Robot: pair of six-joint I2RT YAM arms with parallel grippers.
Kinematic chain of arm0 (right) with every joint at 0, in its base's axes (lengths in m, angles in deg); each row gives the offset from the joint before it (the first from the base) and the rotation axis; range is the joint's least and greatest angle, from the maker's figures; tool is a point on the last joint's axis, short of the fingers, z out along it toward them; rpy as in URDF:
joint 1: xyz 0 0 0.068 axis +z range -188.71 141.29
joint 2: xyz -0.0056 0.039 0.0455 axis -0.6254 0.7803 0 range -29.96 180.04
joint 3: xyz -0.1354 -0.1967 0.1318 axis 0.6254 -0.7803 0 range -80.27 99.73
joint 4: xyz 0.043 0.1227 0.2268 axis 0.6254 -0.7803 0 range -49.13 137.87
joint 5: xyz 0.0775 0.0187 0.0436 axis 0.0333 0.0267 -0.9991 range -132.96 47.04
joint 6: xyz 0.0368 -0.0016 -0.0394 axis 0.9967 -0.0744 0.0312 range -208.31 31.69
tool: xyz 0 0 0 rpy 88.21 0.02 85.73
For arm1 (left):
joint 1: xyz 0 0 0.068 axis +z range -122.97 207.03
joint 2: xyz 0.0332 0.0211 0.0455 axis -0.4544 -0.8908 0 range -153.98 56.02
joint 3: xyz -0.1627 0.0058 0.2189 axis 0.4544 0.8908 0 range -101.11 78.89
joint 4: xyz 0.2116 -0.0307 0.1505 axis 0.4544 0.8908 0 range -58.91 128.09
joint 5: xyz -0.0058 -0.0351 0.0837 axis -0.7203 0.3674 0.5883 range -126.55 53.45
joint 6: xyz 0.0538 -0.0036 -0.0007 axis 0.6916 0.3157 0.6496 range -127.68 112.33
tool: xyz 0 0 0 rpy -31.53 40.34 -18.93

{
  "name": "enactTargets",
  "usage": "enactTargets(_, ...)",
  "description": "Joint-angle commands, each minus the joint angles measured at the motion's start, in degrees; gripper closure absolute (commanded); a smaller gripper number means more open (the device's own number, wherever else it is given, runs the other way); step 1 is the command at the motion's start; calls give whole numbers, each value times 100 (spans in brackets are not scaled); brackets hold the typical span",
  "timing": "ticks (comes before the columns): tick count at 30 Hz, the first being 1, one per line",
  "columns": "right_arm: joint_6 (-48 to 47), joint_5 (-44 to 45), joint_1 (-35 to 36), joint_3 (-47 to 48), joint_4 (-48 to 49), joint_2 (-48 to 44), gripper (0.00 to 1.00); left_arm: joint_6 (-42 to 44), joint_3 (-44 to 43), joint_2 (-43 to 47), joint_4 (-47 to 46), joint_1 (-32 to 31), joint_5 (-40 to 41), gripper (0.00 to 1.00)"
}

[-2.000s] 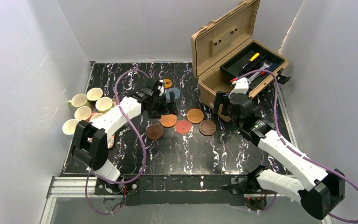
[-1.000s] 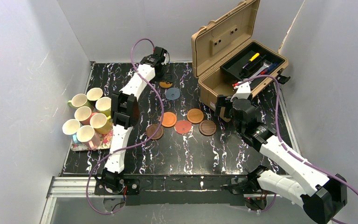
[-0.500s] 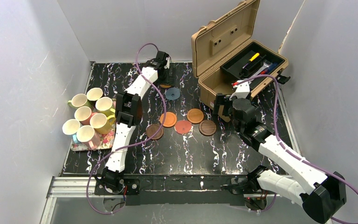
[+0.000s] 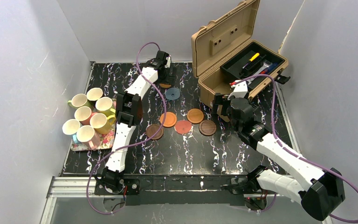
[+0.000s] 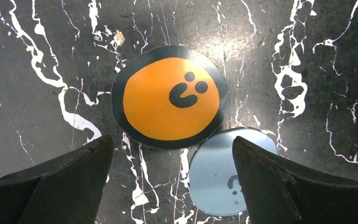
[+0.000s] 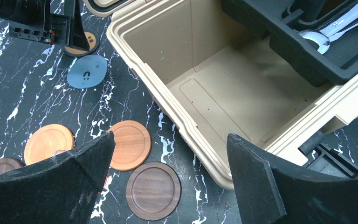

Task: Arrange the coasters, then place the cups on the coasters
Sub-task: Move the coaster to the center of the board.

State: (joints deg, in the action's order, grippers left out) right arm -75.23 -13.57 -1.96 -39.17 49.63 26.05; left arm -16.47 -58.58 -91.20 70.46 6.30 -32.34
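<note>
Left tool [image 5: 171,142] has reached over orange coaster [image 5: 170,109].

Two seconds ago the left arm [image 4: 127,108] lay folded low, covering two mugs. It has since stretched far out, so the yellow cup [image 4: 100,122] and the pink cup [image 4: 89,135] now show. In the last second the left gripper [image 5: 171,142] has come slightly nearer. The orange coaster [image 5: 170,103] with the dark mark now sits just ahead of the gap between its jaws. The grey-blue coaster [image 5: 216,179] lies partly hidden behind the right-hand jaw. The right gripper [image 4: 220,108] has edged slightly leftward.
</note>
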Motion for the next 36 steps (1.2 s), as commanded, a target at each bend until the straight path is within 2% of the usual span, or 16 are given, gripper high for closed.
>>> enactTargets(1,-59,18,-11,-28,359,78,1,343,-194,-131,45,-30,69,2)
enactTargets(7,-34,18,-17,-23,413,136,1,552,-202,-229,42,-89,-84,2)
enactTargets(15,-78,63,-15,-22,369,89,1,588,-201,-355,183,-83,451,2)
enactTargets(20,-80,67,-10,-34,365,77,1,260,-167,-392,307,57,600,2)
enactTargets(26,-76,78,-14,-75,404,81,1,-110,187,-190,327,252,715,2)
enactTargets(36,-39,3,-15,-81,449,126,1,-239,872,125,309,387,915,8)
